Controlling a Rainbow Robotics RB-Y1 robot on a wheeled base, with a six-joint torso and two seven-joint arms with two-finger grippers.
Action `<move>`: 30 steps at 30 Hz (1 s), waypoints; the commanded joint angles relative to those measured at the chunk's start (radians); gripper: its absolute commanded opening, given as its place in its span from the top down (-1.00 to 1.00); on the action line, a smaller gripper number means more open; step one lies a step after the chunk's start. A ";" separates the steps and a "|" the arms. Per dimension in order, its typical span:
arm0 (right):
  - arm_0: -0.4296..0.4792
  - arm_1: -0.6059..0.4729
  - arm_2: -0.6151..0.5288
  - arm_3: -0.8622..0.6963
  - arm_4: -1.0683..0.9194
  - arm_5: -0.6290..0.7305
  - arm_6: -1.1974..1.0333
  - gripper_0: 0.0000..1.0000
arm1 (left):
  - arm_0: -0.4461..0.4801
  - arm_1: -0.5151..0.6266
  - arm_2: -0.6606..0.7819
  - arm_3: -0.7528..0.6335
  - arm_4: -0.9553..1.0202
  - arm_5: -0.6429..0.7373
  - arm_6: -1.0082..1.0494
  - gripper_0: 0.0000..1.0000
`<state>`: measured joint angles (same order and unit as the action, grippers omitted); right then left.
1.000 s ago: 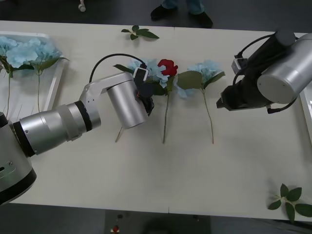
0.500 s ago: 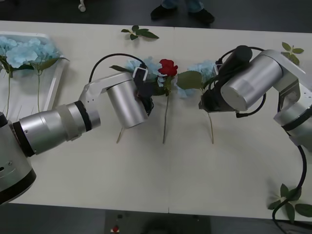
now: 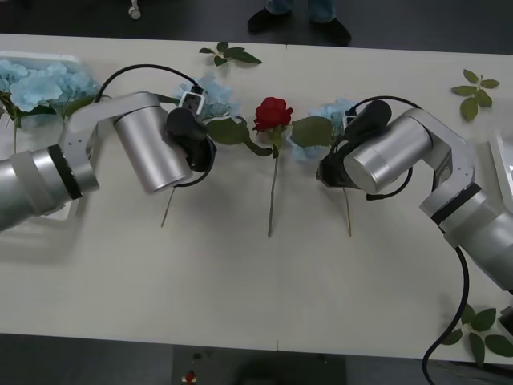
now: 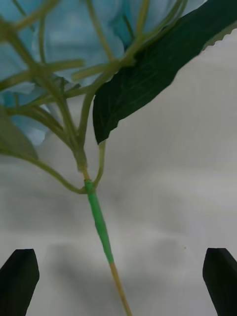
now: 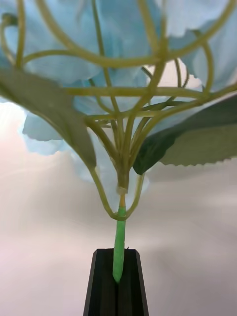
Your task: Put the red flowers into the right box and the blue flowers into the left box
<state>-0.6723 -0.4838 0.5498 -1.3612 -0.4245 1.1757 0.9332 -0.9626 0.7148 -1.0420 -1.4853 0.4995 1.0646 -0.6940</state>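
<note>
A: Start at the left. The left box (image 3: 80, 62) sits at the table's far-left edge with blue flowers already in it. Just beside it, the left gripper (image 3: 200, 146) is clamped on the stem of another blue flower (image 3: 210, 95).

B: The left wrist view confirms that: the black fingers (image 5: 117, 291) are pressed together with the green stem (image 5: 118, 249) pinched near its top end. That grip is shallow. I'd judge the stem could slide out or swing on the way to the box.

A: Its leaf also lies close to the red rose (image 3: 272, 114) in the middle, so a drag could shift the rose.

B: Then the right gripper (image 3: 327, 170) hovers over the other blue flower (image 3: 335, 115), which lies on the table.

A: From the front the arm hides its fingers. The right wrist view shows them spread wide, the stem (image 4: 98, 219) between them, untouched.

B: That one is blue, so it belongs left; dropping it in the right box (image 3: 505, 164) would be a mistake.
</note>
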 commanded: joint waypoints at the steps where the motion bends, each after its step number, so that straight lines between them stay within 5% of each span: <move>1: -0.006 0.011 0.030 0.022 0.006 -0.057 -0.028 -0.95 | -0.022 0.106 0.111 -0.130 0.105 0.106 -0.093 1.00; 3: -0.007 0.019 0.035 0.036 0.001 -0.076 -0.028 -0.95 | 0.005 0.130 0.185 -0.181 0.143 0.166 -0.137 1.00; 5: -0.009 0.028 0.035 0.051 0.003 -0.093 -0.028 -0.75 | 0.044 0.150 0.289 -0.236 0.191 0.225 -0.194 1.00; 9: -0.009 0.031 0.038 0.053 0.007 -0.094 -0.024 0.40 | 0.108 0.178 0.494 -0.311 0.304 0.334 -0.325 1.00; 12: -0.010 0.033 0.039 0.053 0.006 -0.094 -0.022 0.97 | 0.153 0.180 0.651 -0.346 0.376 0.413 -0.412 1.00; 20: -0.013 0.033 0.045 0.053 -0.004 -0.094 -0.016 1.00 | 0.254 0.150 1.071 -0.378 0.534 0.606 -0.699 1.00; 30: -0.059 -0.013 0.045 0.014 -0.059 0.012 -0.016 1.00 | 0.341 0.101 1.401 -0.311 0.689 0.581 -0.892 1.00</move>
<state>-0.6775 -0.4753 0.5939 -1.3012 -0.4419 1.1285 0.9332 -0.6279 0.7899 0.3238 -1.8340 1.1542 1.6550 -1.5385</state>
